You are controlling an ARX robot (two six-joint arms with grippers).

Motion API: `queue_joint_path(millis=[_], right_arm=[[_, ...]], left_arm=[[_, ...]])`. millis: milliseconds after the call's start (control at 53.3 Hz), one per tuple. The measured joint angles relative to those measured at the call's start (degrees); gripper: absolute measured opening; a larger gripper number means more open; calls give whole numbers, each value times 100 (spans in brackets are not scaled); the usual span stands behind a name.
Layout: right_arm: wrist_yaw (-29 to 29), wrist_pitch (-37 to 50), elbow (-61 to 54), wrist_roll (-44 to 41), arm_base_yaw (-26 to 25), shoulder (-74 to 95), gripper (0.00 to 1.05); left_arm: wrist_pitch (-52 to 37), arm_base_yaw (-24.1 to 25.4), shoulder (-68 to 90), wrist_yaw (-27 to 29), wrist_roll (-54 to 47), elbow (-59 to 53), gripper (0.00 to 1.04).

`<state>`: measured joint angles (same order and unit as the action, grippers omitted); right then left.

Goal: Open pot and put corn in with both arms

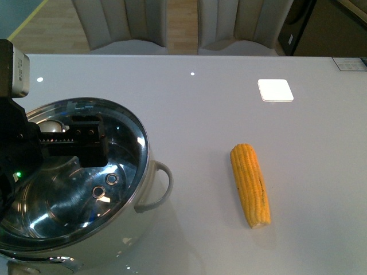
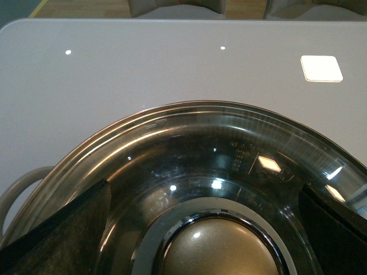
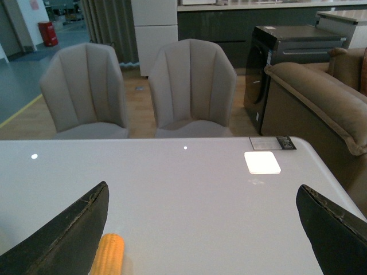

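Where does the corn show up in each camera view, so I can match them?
Front: the corn lies right of the pot.
Left wrist: not in it.
Right wrist: only one end of the corn shows, at the picture's edge.
Shared landmark: the bright square, seen in all three.

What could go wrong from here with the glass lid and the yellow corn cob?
The open left gripper straddles the domed metal knob of the glass lid; the knob may slip and the lid drop on the polished steel pot.
The yellow corn cob lies well below the open right gripper, not between its fingers; closing now would miss.
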<state>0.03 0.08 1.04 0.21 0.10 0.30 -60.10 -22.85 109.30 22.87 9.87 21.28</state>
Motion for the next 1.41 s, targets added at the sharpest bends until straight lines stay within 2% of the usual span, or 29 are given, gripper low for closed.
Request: queue_joint_path(millis=[488,525,676,863,1408], right_arm=[[0,0,0,0,-2,0,96],[0,0,0,0,0,0,96],[0,0,0,0,0,0,96],[0,0,0,0,0,0,96],[0,0,0,0,0,0,96]], left_arm=[[-568,-90,509,247,142,0,97],[-584,-98,520,245,160,2,93],[-590,-140,551,229,181,28,65],[-588,-144,551,313,284,46,43],[48,11,107,216,205,118,42]])
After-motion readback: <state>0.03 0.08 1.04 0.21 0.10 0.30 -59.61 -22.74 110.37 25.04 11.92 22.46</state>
